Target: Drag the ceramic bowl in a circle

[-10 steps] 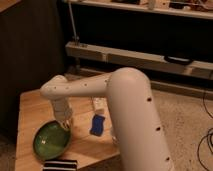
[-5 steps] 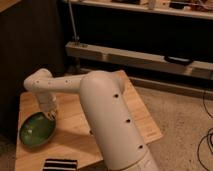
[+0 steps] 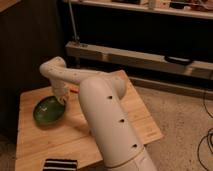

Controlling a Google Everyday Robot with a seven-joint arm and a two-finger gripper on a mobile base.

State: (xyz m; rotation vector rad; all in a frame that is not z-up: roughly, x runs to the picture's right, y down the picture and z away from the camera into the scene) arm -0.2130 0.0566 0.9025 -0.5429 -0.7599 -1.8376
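The ceramic bowl (image 3: 48,110) is a wide, shallow, glossy green bowl on the left part of the wooden table (image 3: 35,145). My gripper (image 3: 62,99) hangs from the white arm's wrist and sits at the bowl's right rim, touching or just over it. The thick white arm (image 3: 107,120) runs from the lower middle of the camera view up to the wrist and hides the middle of the table.
A black-and-white striped object (image 3: 60,164) lies at the table's front edge. A small orange-red thing (image 3: 74,91) shows beside the wrist. A dark cabinet (image 3: 25,50) stands behind the table on the left. A metal shelf rail (image 3: 150,60) runs across the back. Speckled floor (image 3: 185,125) lies to the right.
The bowl has slid with the gripper from the front left of the table leftward, then back toward the far edge. The arm swung along with it and now hides the blue object.
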